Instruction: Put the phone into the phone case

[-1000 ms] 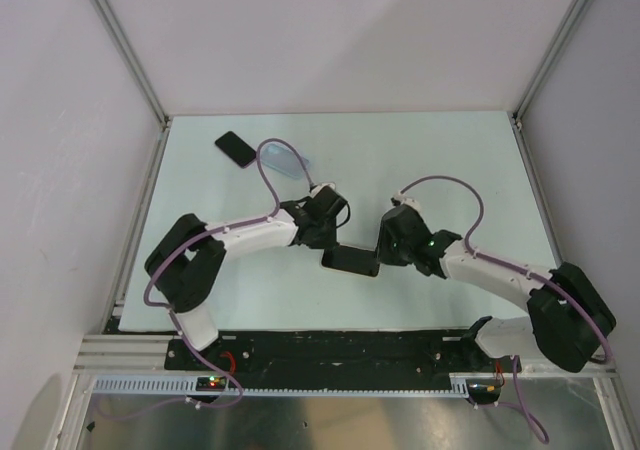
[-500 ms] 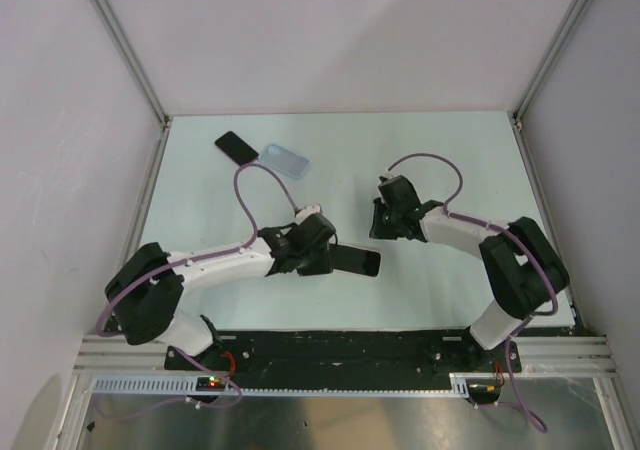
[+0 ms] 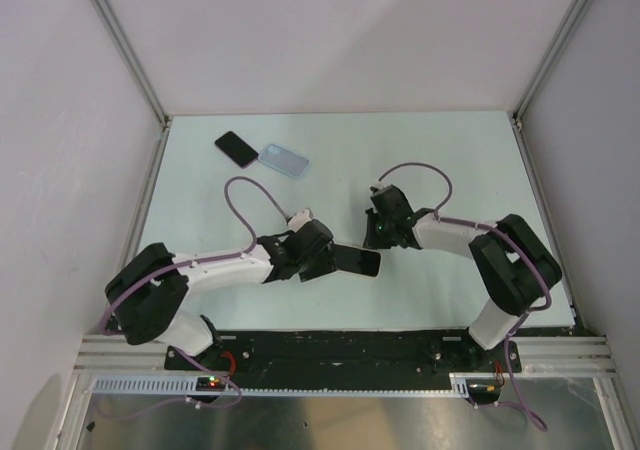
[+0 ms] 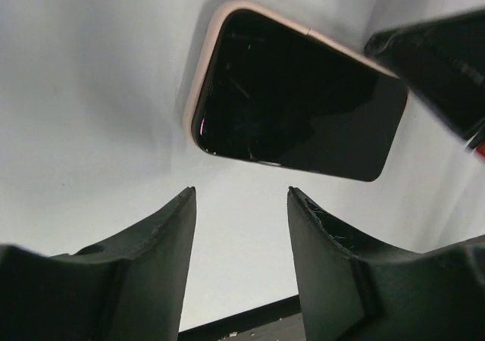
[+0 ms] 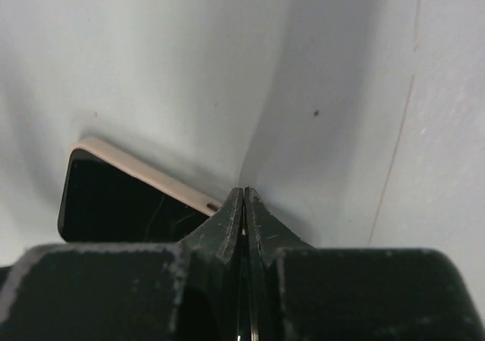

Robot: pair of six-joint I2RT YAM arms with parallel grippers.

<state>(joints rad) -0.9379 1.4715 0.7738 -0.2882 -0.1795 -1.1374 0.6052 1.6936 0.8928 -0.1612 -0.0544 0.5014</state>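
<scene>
Left gripper [image 4: 241, 198] first: its two fingers stand apart with only bare table between them, and nothing is held. Just past the tips, at twelve o'clock in the wrist view, lies the phone [image 4: 295, 110], screen up, pinkish-gold rim showing, flat on the table [image 3: 440, 160].

Over to the right gripper [image 5: 243, 195]: fingers pressed together tip to tip, closed on nothing, poised by the phone's rim. Whether the tips touch the table I can't tell.

From above, the left gripper sits at the phone's nine o'clock and the right one at about one o'clock, so the arms bracket it. My read: it lies mid-table, where either arm can reach it for a clean grasp.

The phone case [image 3: 283, 159], light blue, lies well apart at eleven o'clock from the phone, near the far left corner. A second black slab [image 3: 237, 148] sits just beside it at its ten o'clock.

Phone and case are not yet together, so the fitting is all to come. A thin, flat body on smooth table looks slippery to pinch.
</scene>
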